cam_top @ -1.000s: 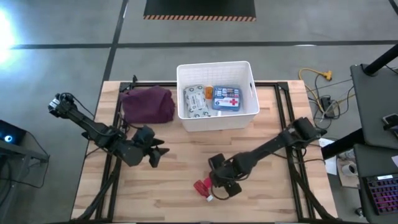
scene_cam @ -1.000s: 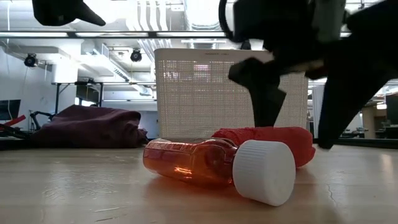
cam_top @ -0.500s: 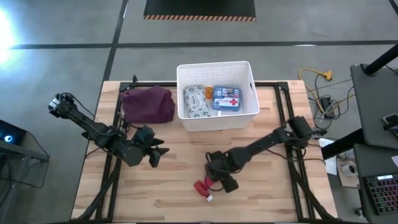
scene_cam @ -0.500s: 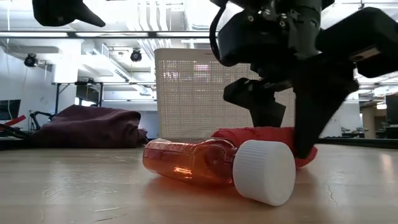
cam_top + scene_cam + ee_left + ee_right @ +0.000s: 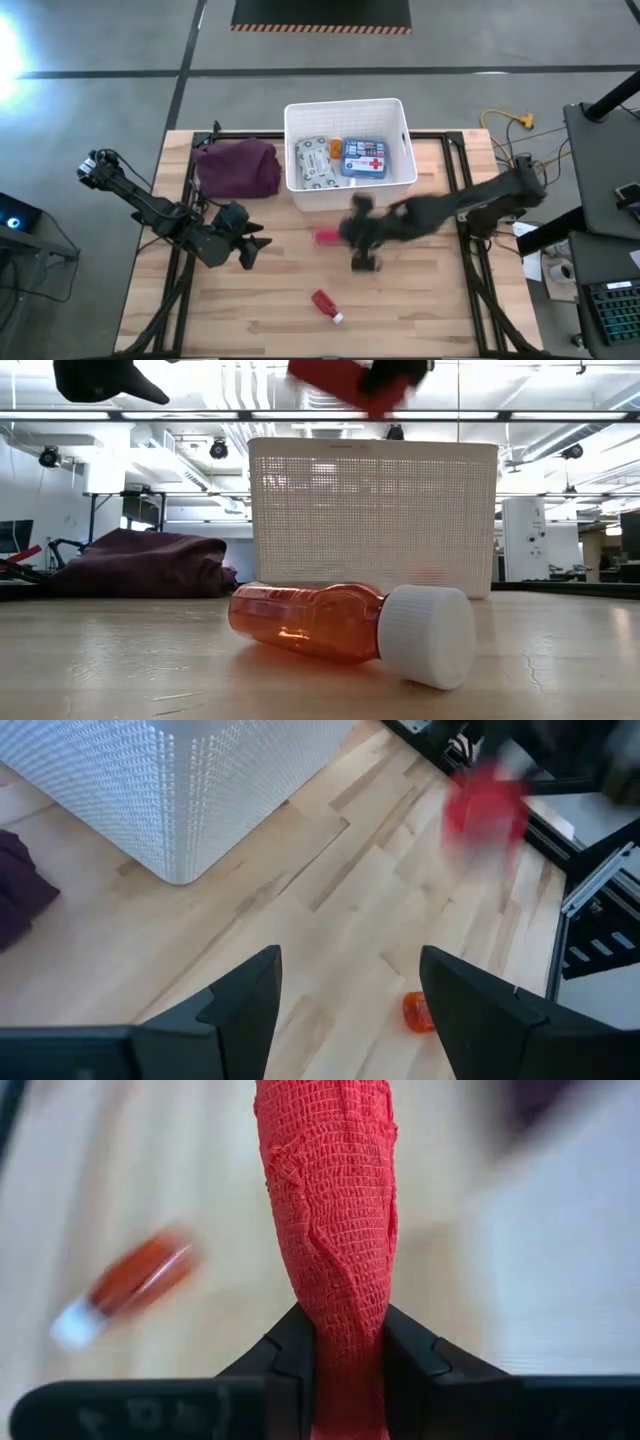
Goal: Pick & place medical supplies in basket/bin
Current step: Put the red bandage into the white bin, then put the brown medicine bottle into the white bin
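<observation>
A red bandage roll (image 5: pixel 335 1230) hangs in the air with my right gripper (image 5: pixel 338 236) shut on it, just in front of the white basket (image 5: pixel 349 195); the low view shows the roll (image 5: pixel 350 380) high above the table. The basket holds a grey-white packet (image 5: pixel 318 162) and a blue box (image 5: pixel 363 158). An orange bottle (image 5: pixel 323 304) with a white cap lies on its side on the table near the front. My left gripper (image 5: pixel 255 243) waits open over the table's left part. My right gripper pinches one end of the red bandage roll (image 5: pixel 338 1342) between its two fingers (image 5: pixel 290 1352). The roll reaches out past the fingertips, along the fingers, which point toward the table's left. It is lifted clear of the table.
A maroon cloth (image 5: pixel 238 168) lies bunched to the left of the basket. Bare wooden table (image 5: pixel 250 310) spreads around the bottle at the front. Black frame rails run along both table sides.
My right gripper has shut on the red roll, which lay beside the orange bottle, and lifted it clear. It has carried the roll up and toward the far edge, close to the basket. The bottle stays where it lay.
</observation>
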